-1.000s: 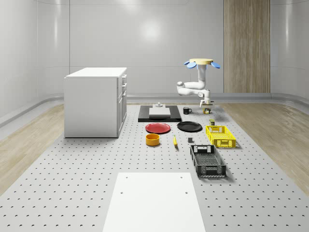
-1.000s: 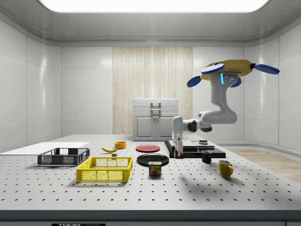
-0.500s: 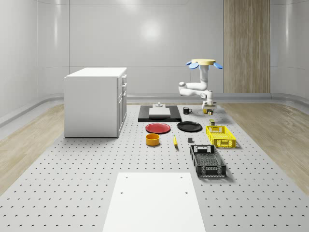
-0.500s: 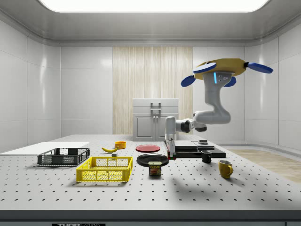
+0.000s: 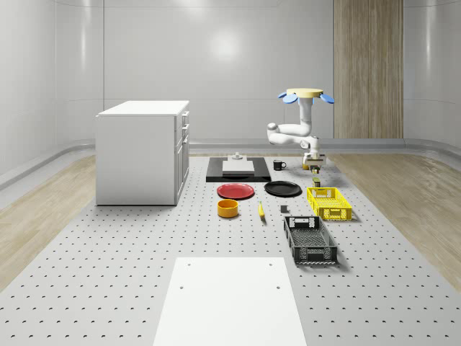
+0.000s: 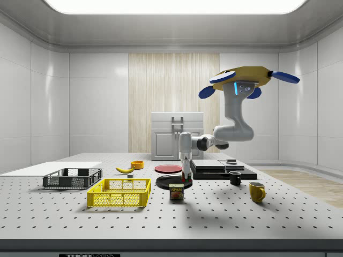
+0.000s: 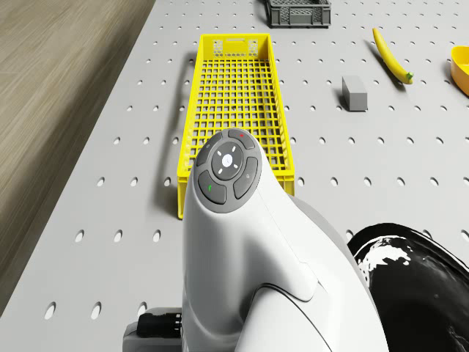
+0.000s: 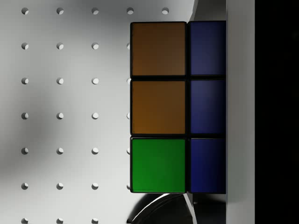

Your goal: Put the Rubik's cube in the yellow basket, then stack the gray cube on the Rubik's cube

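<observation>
Hovering beyond the yellow basket (image 7: 236,95) — hand (image 6: 185,178) clamps the Rubik's cube (image 8: 177,107).

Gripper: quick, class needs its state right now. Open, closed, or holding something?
Gripper: closed on the Rubik's cube, carried above the table near the spam can, with the drone hovering above.

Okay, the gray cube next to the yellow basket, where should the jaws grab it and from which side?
Probably from straight above. The gray cube sits flat on the table, top face level, standing apart from the basket and the banana. Close the jaws on two opposite upright faces; there is free room on both sides.
</observation>
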Robot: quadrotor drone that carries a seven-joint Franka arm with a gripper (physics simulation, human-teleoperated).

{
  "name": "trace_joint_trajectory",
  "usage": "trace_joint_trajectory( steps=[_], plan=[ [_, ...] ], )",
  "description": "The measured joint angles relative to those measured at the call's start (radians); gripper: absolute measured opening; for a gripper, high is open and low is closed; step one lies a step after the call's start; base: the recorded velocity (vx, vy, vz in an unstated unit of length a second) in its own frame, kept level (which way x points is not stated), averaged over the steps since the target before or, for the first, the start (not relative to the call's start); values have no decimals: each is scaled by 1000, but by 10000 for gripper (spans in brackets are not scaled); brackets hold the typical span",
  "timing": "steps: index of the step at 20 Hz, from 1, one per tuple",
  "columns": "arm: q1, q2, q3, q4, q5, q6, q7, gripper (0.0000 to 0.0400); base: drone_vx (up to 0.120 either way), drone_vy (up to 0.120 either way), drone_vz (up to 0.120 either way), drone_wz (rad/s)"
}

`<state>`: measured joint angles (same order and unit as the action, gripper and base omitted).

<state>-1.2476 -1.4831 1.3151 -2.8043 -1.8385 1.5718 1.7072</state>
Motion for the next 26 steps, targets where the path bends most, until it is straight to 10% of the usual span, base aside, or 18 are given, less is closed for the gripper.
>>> trace_joint_trajectory(
  steps=[26],
  plan=[
    [-8,-29,3,1,12,27,6,325,120,0,0,0]
  ],
)
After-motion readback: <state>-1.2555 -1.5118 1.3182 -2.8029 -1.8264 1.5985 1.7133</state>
